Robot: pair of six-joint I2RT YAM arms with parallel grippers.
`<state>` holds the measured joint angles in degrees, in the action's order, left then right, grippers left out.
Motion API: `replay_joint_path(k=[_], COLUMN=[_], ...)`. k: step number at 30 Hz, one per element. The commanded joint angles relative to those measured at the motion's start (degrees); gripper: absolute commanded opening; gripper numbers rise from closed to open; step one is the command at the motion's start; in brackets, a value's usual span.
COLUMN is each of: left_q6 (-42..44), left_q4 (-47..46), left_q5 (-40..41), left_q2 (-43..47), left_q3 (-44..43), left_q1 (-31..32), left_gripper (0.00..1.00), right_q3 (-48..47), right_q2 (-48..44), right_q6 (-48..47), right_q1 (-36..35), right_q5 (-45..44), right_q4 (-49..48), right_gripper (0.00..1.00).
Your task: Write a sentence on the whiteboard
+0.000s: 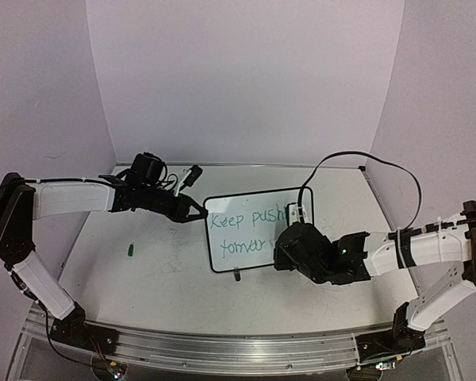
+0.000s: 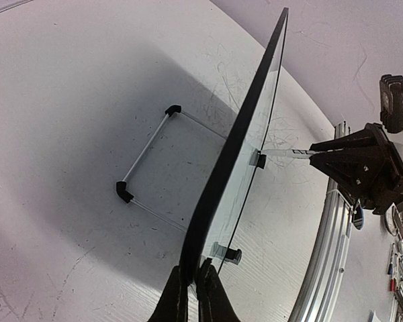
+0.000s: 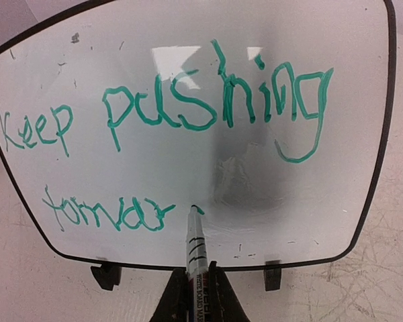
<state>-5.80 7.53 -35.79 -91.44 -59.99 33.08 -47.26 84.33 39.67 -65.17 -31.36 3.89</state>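
The whiteboard point(image 1: 250, 208) stands upright mid-table on two black feet. The sentence point(image 3: 188, 114) in green reads "Keep pushing" above "forwar", with a short fresh stroke beside the marker tip. My left gripper point(image 1: 198, 214) is shut on the board's left edge; the left wrist view shows its jaws point(image 2: 190, 285) pinching the black rim of the whiteboard point(image 2: 245, 127). My right gripper point(image 3: 200, 285) is shut on a white marker point(image 3: 195, 243), whose tip touches the whiteboard point(image 3: 309, 201) right of "forwar". In the top view the right gripper point(image 1: 289, 238) covers the board's right part.
A small green marker cap point(image 1: 132, 251) lies on the table left of the board. A wire stand point(image 2: 148, 151) props the board from behind. The aluminium rail point(image 1: 238, 349) runs along the near table edge. White walls close in the back and sides.
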Motion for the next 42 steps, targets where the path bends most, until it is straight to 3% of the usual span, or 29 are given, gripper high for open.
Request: replay_joint_path(k=[1, 16, 42], left_q6=[2.03, 2.00, 2.11], left_q4=[0.63, 0.64, 0.64], left_q5=[3.06, 2.82, 3.09], left_q2=[1.38, 1.03, 1.31], left_q3=[-1.71, -1.80, -1.71], left_q1=[0.14, 0.15, 0.14], left_gripper=[0.00, 0.00, 0.00], right_q3=[-2.13, 0.34, -3.40], right_q2=[1.15, 1.97, -1.19], right_q6=[-1.26, 0.84, -2.08], right_q1=[0.40, 0.33, 2.65], right_q5=[0.16, 4.25, -4.12], right_q4=[-1.34, -0.93, 1.05], right_gripper=[0.00, 0.00, 0.00])
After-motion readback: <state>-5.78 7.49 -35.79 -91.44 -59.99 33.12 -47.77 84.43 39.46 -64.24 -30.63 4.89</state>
